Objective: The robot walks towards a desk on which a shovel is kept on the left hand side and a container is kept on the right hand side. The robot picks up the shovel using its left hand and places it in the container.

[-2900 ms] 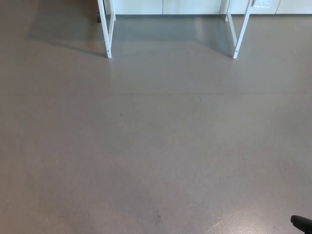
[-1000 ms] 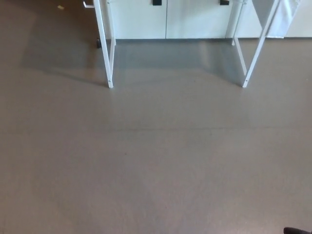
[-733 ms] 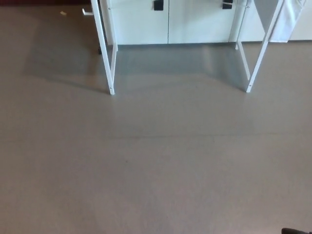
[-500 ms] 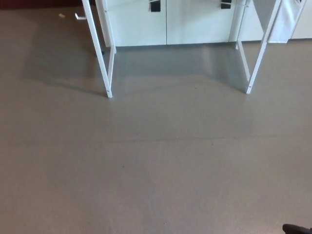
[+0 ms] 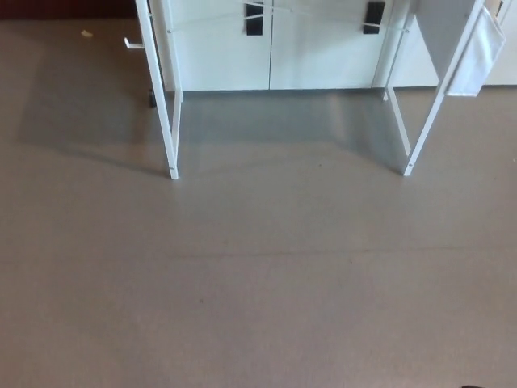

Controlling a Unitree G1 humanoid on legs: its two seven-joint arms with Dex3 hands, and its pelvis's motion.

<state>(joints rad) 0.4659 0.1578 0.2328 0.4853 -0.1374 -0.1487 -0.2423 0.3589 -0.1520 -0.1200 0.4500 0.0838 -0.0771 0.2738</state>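
Four white desk legs [image 5: 165, 105] stand on grey floor [image 5: 258, 283] before white cabinets [image 5: 266, 48]; neither hand's fingers show.

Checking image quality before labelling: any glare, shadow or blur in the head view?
Head view: even, soft lighting, no hard glare; a faint sheen on the grey floor. The white desk legs cast a broad dim shadow to picture left. Slightly soft overall, edges still readable. Desk top, shovel and container are out of frame.

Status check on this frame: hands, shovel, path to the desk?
Both hands out of view. Shovel and container not visible; only white desk legs ahead. Grey floor between shows nothing in the way.
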